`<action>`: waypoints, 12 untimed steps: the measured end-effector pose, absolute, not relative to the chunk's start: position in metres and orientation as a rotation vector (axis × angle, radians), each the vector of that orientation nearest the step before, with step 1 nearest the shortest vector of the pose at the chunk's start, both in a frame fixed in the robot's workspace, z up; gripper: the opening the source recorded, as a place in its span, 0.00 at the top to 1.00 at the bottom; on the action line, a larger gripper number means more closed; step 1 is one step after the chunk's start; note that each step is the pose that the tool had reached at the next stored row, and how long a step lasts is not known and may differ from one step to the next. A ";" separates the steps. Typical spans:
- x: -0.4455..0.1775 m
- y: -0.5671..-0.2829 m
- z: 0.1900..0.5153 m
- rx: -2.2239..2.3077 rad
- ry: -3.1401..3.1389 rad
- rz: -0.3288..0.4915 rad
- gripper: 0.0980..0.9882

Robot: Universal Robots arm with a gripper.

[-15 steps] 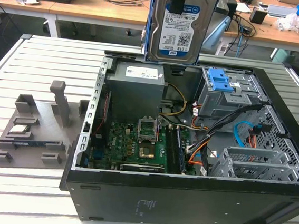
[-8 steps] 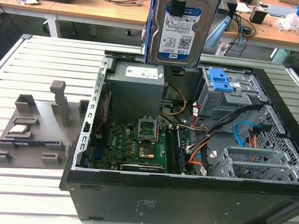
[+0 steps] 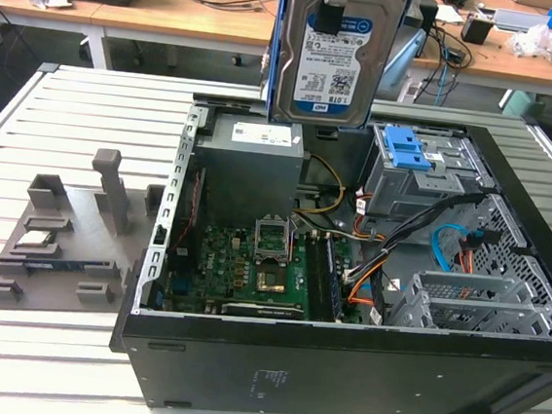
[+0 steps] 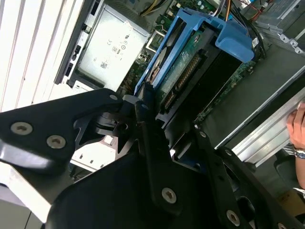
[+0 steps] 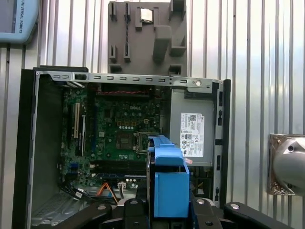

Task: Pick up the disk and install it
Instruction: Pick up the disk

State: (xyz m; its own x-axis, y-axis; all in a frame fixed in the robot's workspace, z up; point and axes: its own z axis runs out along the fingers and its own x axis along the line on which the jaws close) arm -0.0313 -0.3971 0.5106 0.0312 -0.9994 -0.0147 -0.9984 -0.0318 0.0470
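Observation:
The disk (image 3: 327, 60), a silver hard drive with a white and blue label in blue side rails, hangs upright above the back of the open computer case (image 3: 339, 370). My gripper (image 3: 333, 2) is shut on its top edge. In the second wrist view the disk (image 4: 188, 67) runs away from the black fingers (image 4: 143, 119), with its circuit board side and blue rails showing. In the first wrist view the blue rail end (image 5: 169, 186) of the disk sits over the case, beside the power supply (image 5: 191, 136).
Inside the case are a grey power supply (image 3: 250, 170), a motherboard (image 3: 251, 263), loose cables and a grey drive cage with a blue latch (image 3: 412, 166). A grey fixture (image 3: 68, 236) with a processor chip (image 3: 33, 239) lies on the exterior view's left. A person's hand (image 4: 298, 129) is near the case.

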 end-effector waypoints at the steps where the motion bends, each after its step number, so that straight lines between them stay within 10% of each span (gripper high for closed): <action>1: -0.031 -0.398 0.511 2.239 -2.169 -0.068 0.70; 12: -0.031 -0.413 0.510 2.239 -2.169 -0.068 0.70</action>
State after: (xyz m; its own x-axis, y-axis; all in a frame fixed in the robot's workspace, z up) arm -0.0313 -0.4126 0.5104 0.0312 -0.9994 -0.0148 -0.9984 -0.0319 0.0470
